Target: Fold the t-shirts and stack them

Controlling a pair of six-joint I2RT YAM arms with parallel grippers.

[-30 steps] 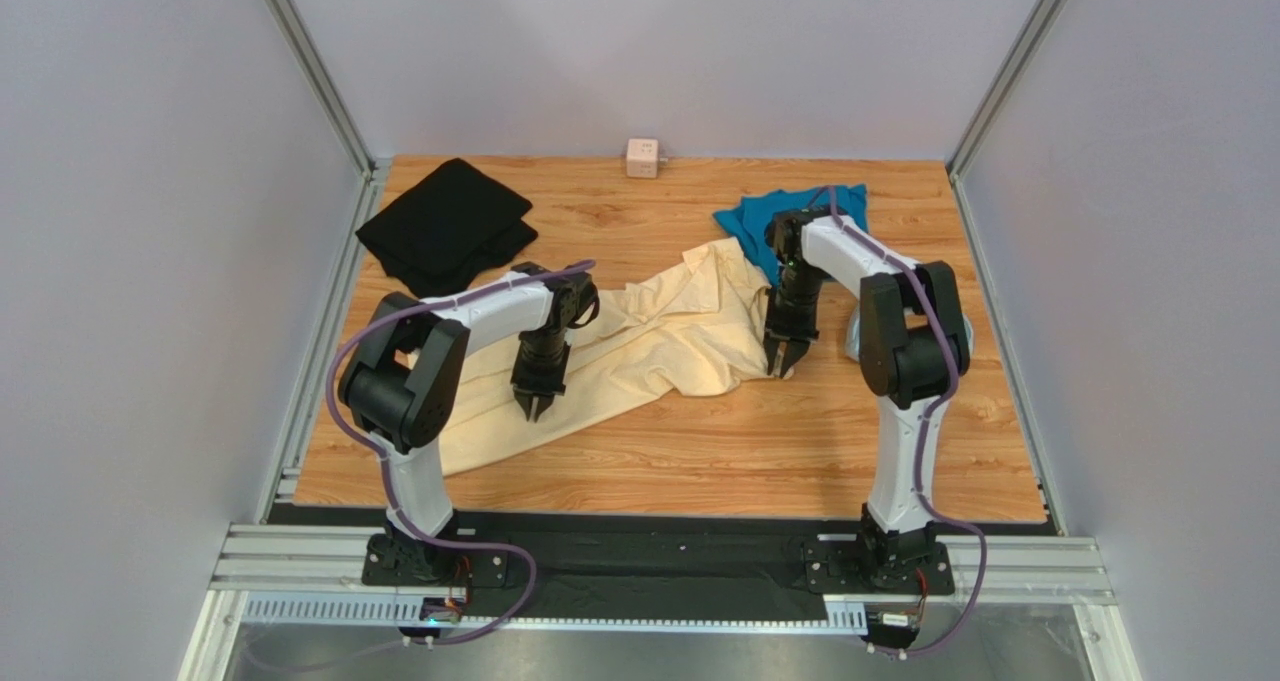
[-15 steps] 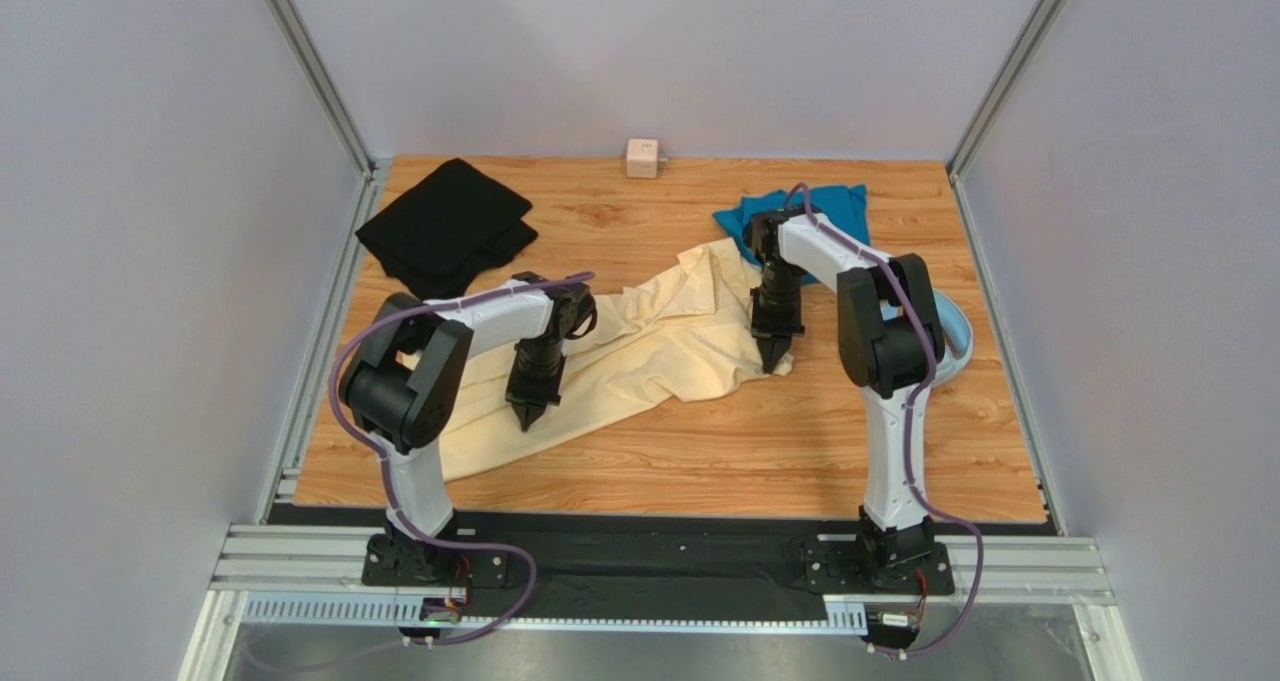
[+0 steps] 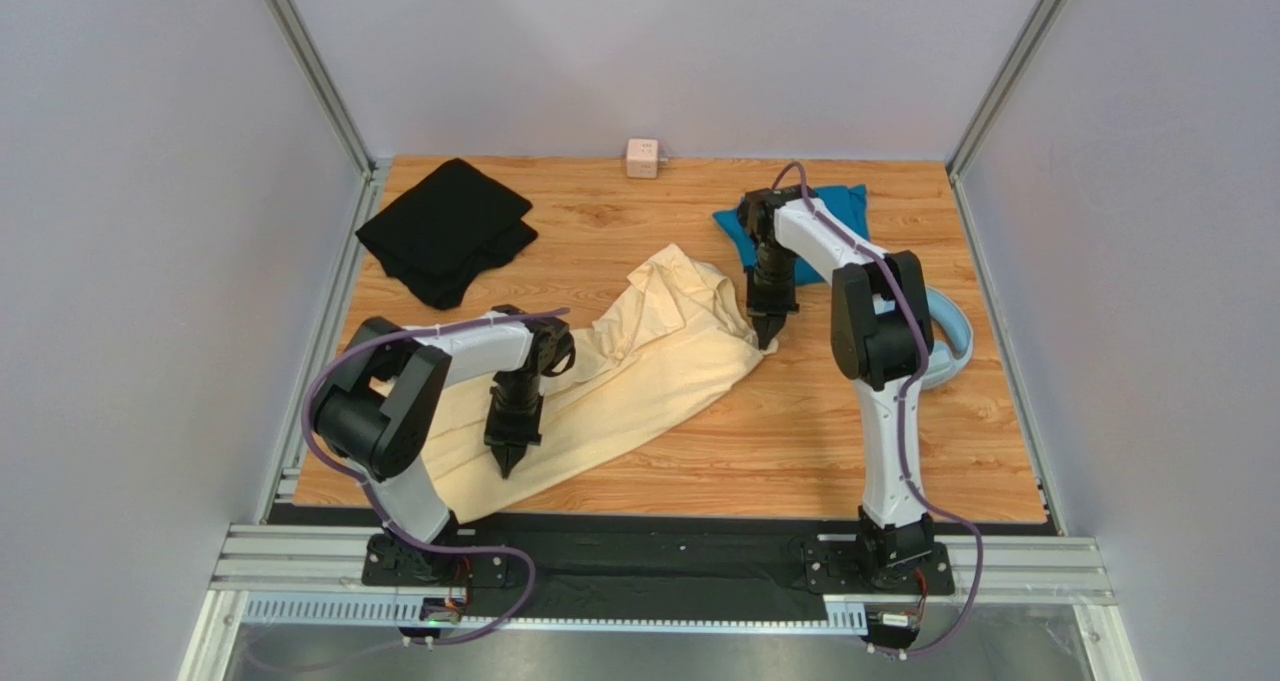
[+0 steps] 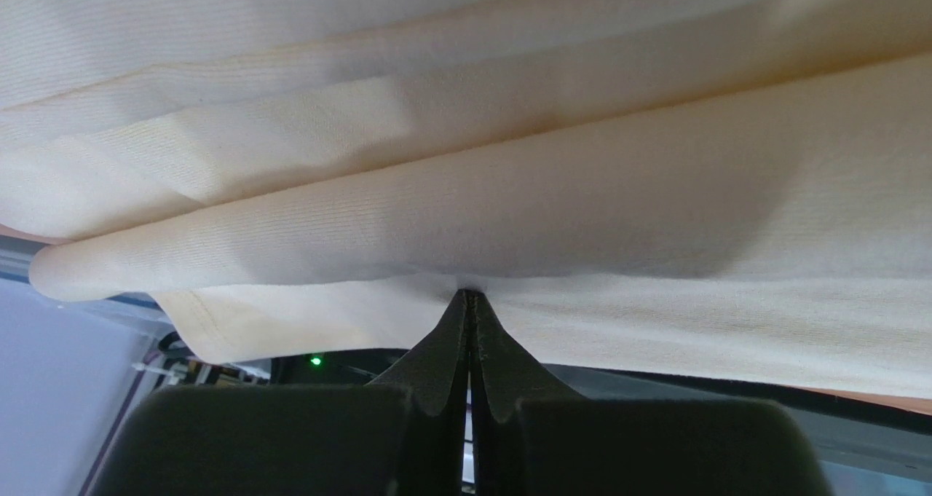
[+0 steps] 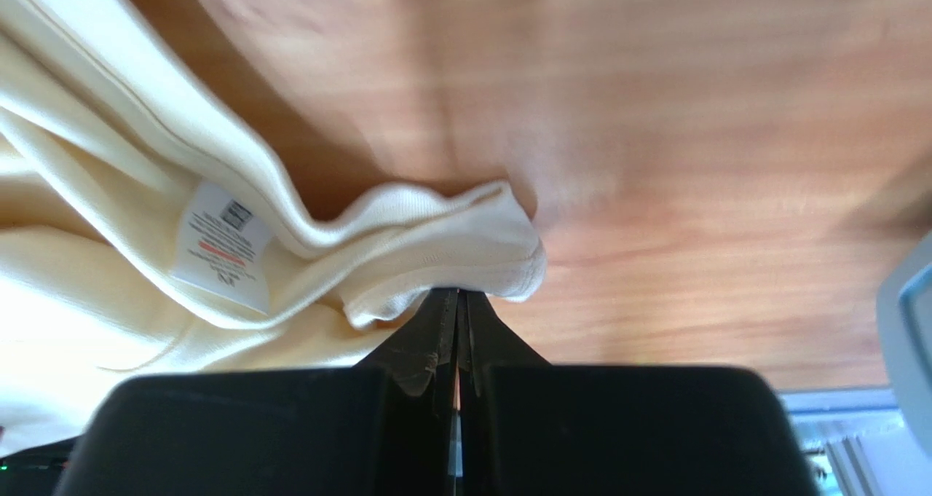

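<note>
My left gripper [image 3: 507,464] and right gripper [image 3: 771,336] each pinch the cream shirt [image 3: 661,374], bunched just left of the teal shirt [image 3: 842,201]. The right's corner bite looks thin; pulling taut could slip it.

The cream t-shirt [image 4: 547,212] is soft, finely ribbed matt cloth; the desk [image 5: 678,103] is smooth wood-grain with a slight sheen.
</note>
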